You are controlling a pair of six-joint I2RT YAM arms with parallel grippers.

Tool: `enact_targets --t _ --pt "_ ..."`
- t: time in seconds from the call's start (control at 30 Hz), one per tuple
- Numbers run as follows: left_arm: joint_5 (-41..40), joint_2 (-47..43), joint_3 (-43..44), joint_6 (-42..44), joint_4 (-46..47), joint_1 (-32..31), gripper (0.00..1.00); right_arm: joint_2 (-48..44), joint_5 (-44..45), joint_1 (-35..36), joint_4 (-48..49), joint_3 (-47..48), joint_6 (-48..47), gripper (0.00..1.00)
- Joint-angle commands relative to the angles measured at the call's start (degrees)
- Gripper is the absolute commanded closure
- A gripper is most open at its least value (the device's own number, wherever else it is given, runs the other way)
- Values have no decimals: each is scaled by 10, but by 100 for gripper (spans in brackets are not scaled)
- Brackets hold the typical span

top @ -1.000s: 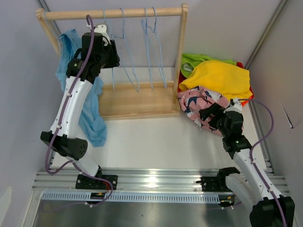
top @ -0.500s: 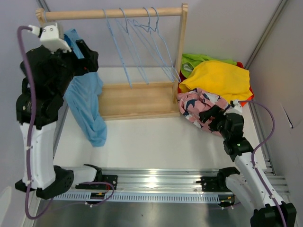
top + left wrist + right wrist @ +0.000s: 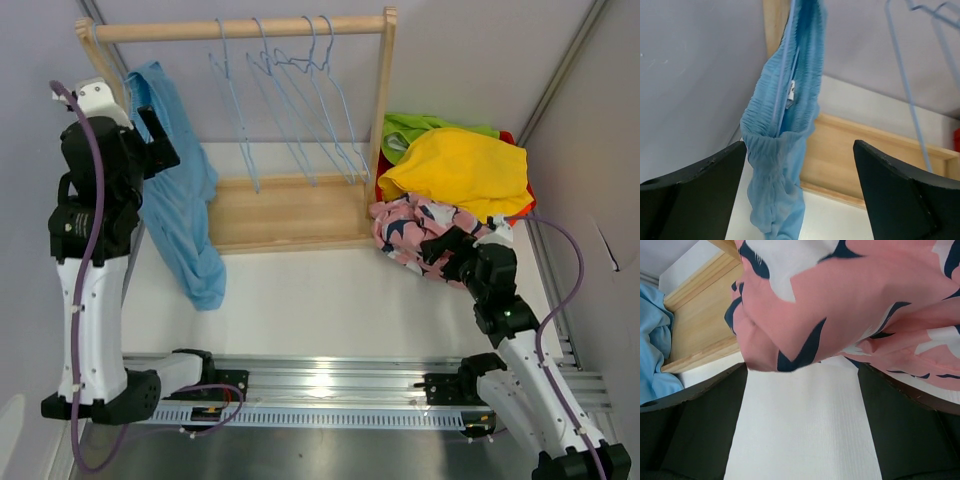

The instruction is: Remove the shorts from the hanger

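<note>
Here, left arm (image 3: 92,260) upright beside light blue shorts (image 3: 185,215), jaws wide, empty; right arm (image 3: 510,320) low by pink shorts (image 3: 400,225), jaws likewise.

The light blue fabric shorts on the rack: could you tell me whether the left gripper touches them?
Cannot tell. In the left wrist view the open left gripper frames the light blue fabric shorts; their edge borders one finger, depth unclear.
</note>
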Motion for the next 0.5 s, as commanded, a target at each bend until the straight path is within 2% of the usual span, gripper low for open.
enact_targets --t 0.0,0.27,0.47 --pt "26 14 -8 -4 30 46 7 -25 11 4 -14 20 -15 1" --pt "58 102 61 -17 14 109 12 -24 -5 5 -3 -3 -20 1" --pt "86 152 119 -25 -7 115 26 -8 -5 6 12 -14 -27 1"
